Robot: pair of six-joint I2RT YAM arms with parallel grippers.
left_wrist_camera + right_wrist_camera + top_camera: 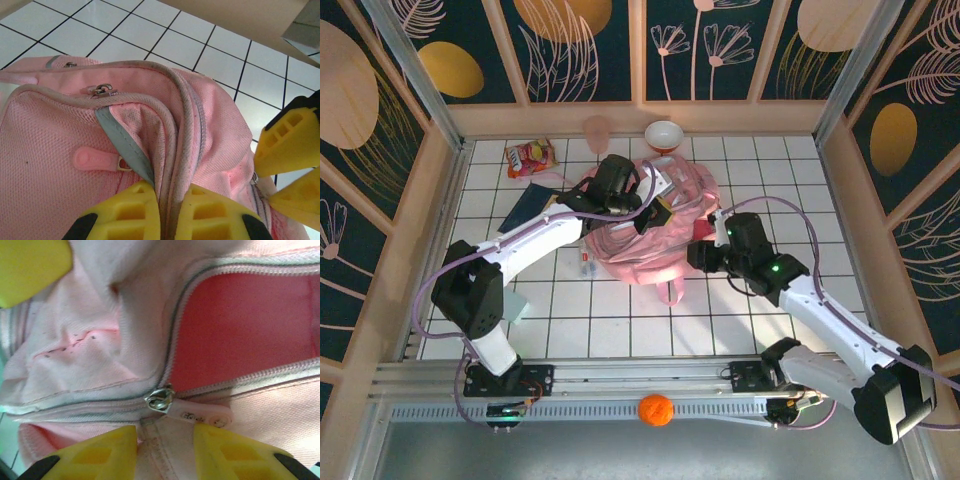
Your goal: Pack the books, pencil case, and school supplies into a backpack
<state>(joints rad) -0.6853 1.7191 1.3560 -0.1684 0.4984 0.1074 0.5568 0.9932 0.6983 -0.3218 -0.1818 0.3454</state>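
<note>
The backpack (pixel 650 235) has a ridge of cloth pinched in the left gripper (pixel 169 200), pressed together beside a zip seam. The right gripper (pixel 165 440) straddles cloth just under the zipper pull (pixel 159 402), half spread; whether it grips I cannot tell. Beyond the pull the pocket gapes. Both arms reach forward over the surface (pixel 620 320) where it lies.

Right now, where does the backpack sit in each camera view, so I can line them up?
Top external: backpack mid-table, between the arms.
Left wrist: lower left and centre, zip ridge pinched by the left pincer.
Right wrist: open pocket upper right, zip pull lower centre.
Shared landmark: the left pincer's yellow fingers, upper left in right wrist, over the bag's middle from above.
</note>
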